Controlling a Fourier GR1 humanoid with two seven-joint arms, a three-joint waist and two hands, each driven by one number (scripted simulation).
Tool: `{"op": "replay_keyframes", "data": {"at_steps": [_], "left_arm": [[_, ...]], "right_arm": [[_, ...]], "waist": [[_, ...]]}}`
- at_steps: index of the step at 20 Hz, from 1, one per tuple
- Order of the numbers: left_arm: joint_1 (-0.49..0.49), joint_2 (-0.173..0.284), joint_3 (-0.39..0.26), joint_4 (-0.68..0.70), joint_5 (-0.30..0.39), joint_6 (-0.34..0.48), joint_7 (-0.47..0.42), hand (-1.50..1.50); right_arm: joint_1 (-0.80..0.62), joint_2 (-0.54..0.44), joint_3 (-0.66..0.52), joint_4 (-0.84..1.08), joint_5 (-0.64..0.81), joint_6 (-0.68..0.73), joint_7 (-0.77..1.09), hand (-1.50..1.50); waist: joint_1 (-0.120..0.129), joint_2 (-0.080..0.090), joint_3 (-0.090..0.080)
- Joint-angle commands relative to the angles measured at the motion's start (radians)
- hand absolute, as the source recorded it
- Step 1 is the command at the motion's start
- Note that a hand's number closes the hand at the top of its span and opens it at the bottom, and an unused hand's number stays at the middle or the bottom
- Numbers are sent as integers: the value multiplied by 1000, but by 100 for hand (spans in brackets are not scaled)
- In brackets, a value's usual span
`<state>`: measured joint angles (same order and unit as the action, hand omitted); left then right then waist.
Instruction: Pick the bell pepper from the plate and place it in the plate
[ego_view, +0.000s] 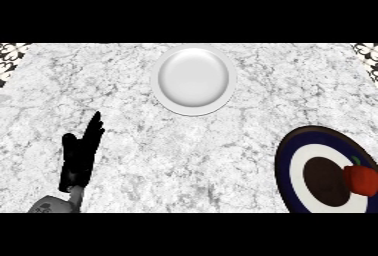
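Observation:
A red bell pepper (362, 179) with a green stem lies on the right side of a dark blue and white plate (295, 165) at the lower right of the counter. A plain white plate (194, 79) sits at the far middle with nothing on it. My left hand (78, 155) rests at the lower left with its fingers straight and pointing away from me, far from both plates. My right hand shows nowhere in the view.
The counter top is grey-white marble (192, 150). Patterned dark tiles show at the far left corner (11, 52) and far right corner (367, 52).

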<state>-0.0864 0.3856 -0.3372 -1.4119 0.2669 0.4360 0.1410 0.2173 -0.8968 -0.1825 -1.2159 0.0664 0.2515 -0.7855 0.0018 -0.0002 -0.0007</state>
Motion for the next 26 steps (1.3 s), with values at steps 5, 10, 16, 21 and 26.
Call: {"op": "replay_keyframes", "data": {"at_steps": [5, 10, 16, 21, 26], "left_arm": [[44, -27, 46, 17, -24, -50, -47, 0], [34, -44, 70, -4, -72, -66, -3, 0], [46, -65, 96, -64, -128, -75, 68, 0], [26, -89, 160, -7, -135, -150, 43, 0], [44, -147, 142, -20, -193, -132, 33, 0]], "right_arm": [[-24, 1, 48, -64, 129, 57, 140, -150], [-142, 60, 59, 83, 217, 83, 117, -150], [-186, 103, 46, 130, 308, 91, 70, -150], [-165, 138, 18, 74, 348, 122, 94, -150], [-223, 194, 17, 72, 389, 119, 155, -150]], "waist": [[-3, 0, 0], [2, 1, 1], [2, 0, 1], [-2, 0, 1], [0, 0, 1]]}}
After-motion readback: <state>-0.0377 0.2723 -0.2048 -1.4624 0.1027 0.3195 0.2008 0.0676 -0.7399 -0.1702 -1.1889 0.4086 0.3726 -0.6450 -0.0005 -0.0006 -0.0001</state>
